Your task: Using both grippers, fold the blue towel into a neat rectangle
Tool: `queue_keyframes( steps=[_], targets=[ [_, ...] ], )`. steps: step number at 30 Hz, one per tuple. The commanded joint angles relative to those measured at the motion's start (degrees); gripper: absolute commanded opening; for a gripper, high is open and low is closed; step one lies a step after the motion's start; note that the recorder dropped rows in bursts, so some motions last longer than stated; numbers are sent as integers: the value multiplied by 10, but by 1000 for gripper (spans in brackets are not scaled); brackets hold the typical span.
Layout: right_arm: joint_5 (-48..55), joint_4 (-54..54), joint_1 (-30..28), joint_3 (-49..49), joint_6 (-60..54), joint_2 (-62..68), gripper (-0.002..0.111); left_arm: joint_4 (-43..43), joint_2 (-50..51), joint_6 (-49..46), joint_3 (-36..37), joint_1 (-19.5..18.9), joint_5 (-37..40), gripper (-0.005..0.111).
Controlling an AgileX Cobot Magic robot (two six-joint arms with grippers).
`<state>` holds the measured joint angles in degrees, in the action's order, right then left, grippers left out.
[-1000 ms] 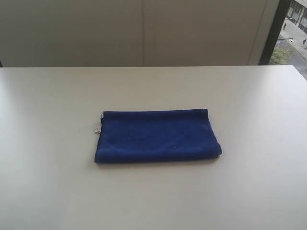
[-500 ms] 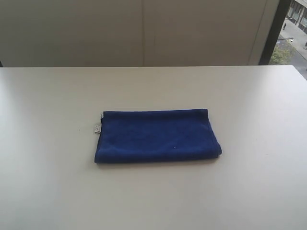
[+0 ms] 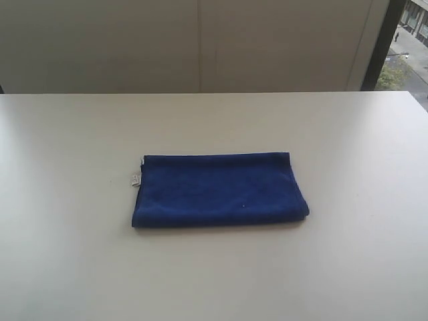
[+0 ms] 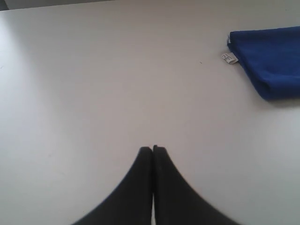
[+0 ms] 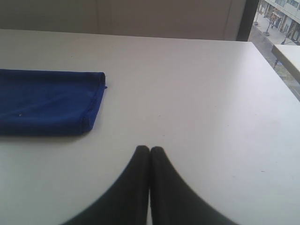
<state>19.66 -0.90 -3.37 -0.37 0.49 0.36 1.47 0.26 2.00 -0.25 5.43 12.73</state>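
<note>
The blue towel point(image 3: 219, 189) lies folded into a flat rectangle in the middle of the white table point(image 3: 348, 134), its small white tag point(image 3: 136, 179) sticking out at the left edge. Neither arm shows in the exterior view. In the left wrist view the towel point(image 4: 272, 61) and its tag point(image 4: 229, 57) lie well away from my left gripper point(image 4: 153, 149), which is shut with nothing in it. My right gripper point(image 5: 149, 149) is shut and empty too, with the towel point(image 5: 47, 101) off to one side and apart from it.
A plain wall point(image 3: 200, 40) runs behind the table's far edge. A window point(image 3: 409, 47) at the far right looks onto a street. Another light surface point(image 5: 288, 58) shows beyond the table edge in the right wrist view.
</note>
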Motion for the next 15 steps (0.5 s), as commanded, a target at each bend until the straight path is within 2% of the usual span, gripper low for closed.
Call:
queue_keyframes(
  steps=[1,15],
  targets=[
    [-5,0,2,4,-5,-4,0,0,-3,6,2,4,-3,0],
    [-5,0,2,4,-5,-4,0,0,-3,8,2,4,-9,0]
  ],
)
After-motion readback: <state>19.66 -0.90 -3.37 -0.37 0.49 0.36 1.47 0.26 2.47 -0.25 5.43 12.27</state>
